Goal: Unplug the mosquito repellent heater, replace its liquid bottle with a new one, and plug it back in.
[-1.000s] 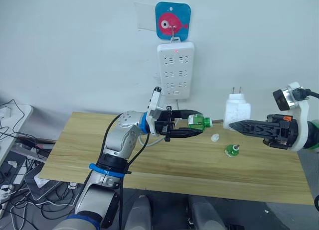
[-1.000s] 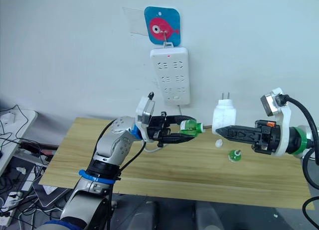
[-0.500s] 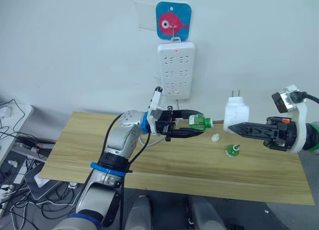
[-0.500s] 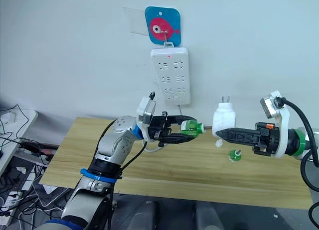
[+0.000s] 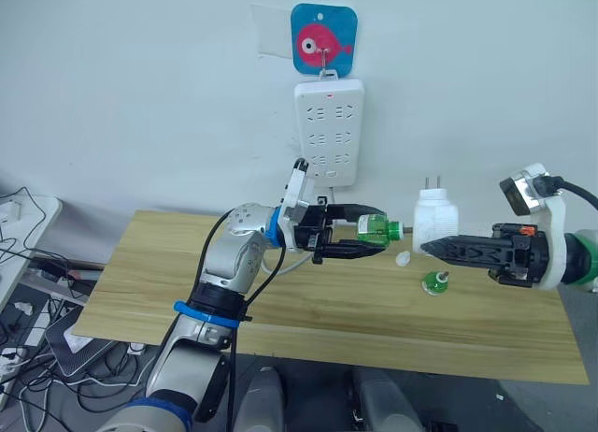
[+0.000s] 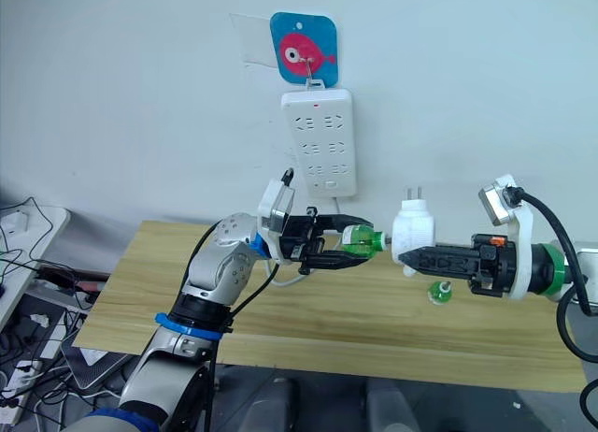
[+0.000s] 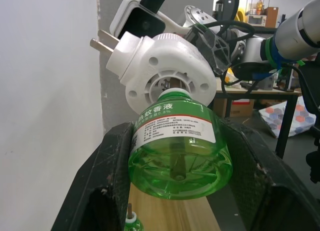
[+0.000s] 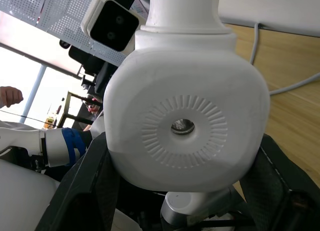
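My left gripper [image 5: 376, 231] is shut on a new green liquid bottle [image 5: 373, 229], held sideways with its neck toward the right. My right gripper [image 5: 432, 247] is shut on the mosquito repellent heater [image 5: 435, 215], a white unit with its plug prongs pointing up, held above the table. In the left wrist view the bottle [image 7: 177, 151] has its neck right at the heater's [image 7: 165, 71] round opening. The right wrist view looks onto the heater's [image 8: 187, 126] domed face between the fingers [image 8: 95, 181]. An old green bottle [image 5: 434, 282] stands on the table below the heater.
A white power strip [image 5: 328, 133] hangs on the wall under a blue fish hook [image 5: 323, 39]. A small white cap [image 5: 403, 259] lies on the wooden table [image 5: 280, 306] near the old bottle. Cables and a white shelf [image 5: 23, 217] are at the left.
My right gripper has carried the heater left and slightly down, closing the gap to the bottle's neck. The left gripper with the bottle has barely moved.
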{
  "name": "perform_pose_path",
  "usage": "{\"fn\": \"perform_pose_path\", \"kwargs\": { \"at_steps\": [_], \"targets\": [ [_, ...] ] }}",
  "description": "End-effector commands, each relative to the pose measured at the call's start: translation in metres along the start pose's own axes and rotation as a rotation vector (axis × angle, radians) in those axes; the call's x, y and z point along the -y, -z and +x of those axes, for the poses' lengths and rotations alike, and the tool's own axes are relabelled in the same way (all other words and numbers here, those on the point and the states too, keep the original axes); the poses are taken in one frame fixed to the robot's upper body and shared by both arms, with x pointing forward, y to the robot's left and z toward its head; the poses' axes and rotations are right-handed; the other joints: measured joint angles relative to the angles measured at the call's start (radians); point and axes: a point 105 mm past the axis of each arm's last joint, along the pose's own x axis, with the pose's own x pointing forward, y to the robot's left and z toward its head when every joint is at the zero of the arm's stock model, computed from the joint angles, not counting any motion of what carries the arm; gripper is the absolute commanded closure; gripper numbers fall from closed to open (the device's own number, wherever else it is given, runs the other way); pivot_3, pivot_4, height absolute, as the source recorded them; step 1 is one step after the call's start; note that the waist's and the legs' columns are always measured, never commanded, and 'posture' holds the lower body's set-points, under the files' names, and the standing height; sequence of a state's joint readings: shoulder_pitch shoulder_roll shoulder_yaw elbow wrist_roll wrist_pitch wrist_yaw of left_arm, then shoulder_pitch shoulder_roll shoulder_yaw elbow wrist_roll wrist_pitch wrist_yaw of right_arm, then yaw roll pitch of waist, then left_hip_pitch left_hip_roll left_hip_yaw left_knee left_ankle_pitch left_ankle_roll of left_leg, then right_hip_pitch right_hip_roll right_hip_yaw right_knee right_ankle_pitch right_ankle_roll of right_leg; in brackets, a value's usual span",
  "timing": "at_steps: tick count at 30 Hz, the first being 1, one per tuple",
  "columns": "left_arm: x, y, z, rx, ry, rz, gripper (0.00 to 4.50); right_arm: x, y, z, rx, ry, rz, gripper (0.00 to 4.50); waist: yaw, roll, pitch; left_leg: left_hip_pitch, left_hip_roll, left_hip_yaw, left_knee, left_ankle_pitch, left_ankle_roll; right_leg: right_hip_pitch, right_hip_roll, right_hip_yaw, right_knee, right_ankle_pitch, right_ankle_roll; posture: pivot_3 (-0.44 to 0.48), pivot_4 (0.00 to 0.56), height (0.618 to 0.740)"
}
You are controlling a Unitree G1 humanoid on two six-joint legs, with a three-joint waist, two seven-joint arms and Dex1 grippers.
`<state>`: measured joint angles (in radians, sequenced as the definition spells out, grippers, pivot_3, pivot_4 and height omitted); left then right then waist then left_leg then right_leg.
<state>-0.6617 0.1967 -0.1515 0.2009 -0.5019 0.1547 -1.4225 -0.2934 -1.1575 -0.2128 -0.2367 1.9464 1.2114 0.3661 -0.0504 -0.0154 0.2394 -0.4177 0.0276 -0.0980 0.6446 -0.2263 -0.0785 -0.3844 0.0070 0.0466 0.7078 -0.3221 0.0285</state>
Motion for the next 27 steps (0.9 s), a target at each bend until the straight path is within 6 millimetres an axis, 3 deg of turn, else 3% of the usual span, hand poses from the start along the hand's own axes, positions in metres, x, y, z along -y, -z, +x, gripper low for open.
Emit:
{"fn": "perform_pose_path", "kwargs": {
  "at_steps": [1, 27],
  "targets": [
    [0.0027, -0.0048, 0.0112, 0.002, 0.051, 0.042, 2.24, -0.0142, 0.0001, 0.0045, -0.025, -0.052, -0.042, 1.6, 0.0, 0.0, 0.0, 0.0, 0.0, 0.0, 0.0, 0.0, 0.0, 0.0, 0.0, 0.0, 0.0, 0.0, 0.0, -0.053, 0.18, 0.74],
    [0.0001, -0.0024, 0.0121, -0.009, 0.051, 0.068, 2.24, -0.0107, -0.0011, 0.002, -0.046, -0.033, -0.024, 1.6, 0.0, 0.0, 0.0, 0.0, 0.0, 0.0, 0.0, 0.0, 0.0, 0.0, 0.0, 0.0, 0.0, 0.0, 0.0, -0.053, 0.182, 0.74]
  ]
}}
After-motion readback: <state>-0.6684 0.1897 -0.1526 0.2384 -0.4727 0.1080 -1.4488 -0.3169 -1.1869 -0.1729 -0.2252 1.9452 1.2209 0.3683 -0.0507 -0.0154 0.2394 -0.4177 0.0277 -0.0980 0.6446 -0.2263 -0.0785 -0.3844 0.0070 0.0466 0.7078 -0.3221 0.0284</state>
